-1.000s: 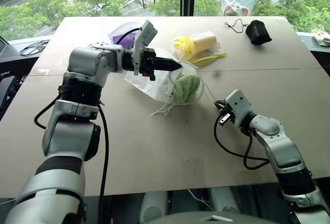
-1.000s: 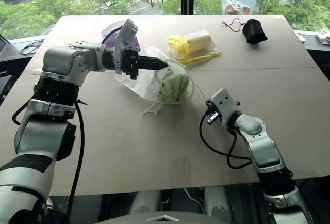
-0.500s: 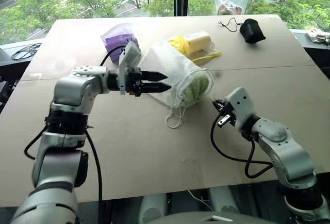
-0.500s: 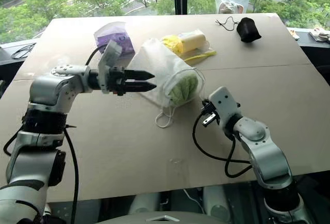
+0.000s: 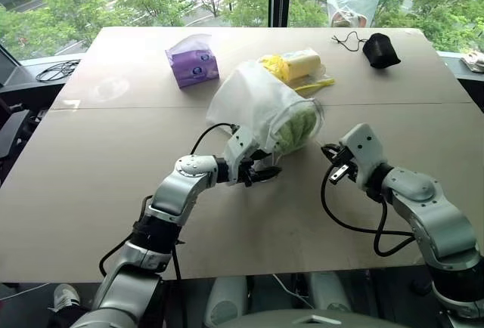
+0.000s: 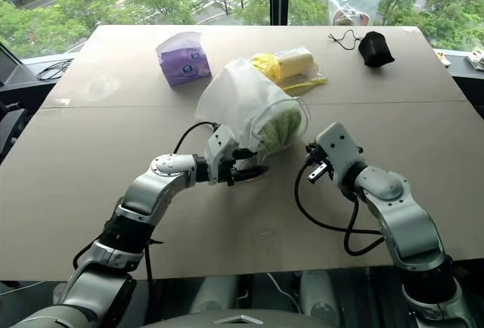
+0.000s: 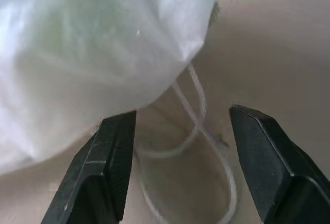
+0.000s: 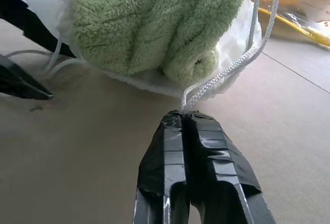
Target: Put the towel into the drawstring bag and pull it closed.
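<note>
So the towel point(image 8: 154, 25) is already sitting inside the drawstring bag point(image 5: 253, 105), bunched up right at the mouth, and the bag is lying on its side in the middle of the worktop point(image 5: 98, 162) with the mouth gaping open toward the right gripper point(image 5: 330, 168). That one is clamping shut on a cord loop point(image 8: 232, 64) coming off the neck, I'd guess so it can tug from its side once the other end is caught. Its forearm is lying low over the worktop, angling in toward the bag.

The left gripper point(image 6: 253, 171) is hanging low just beside the bag's near edge with its jaws spread, framing the other cord loop point(image 7: 198, 131) that's lying loose on the worktop. It isn't gripping anything. That arm is reaching forward with the elbow well bent. Looks like the closing pull isn't happening yet.
</note>
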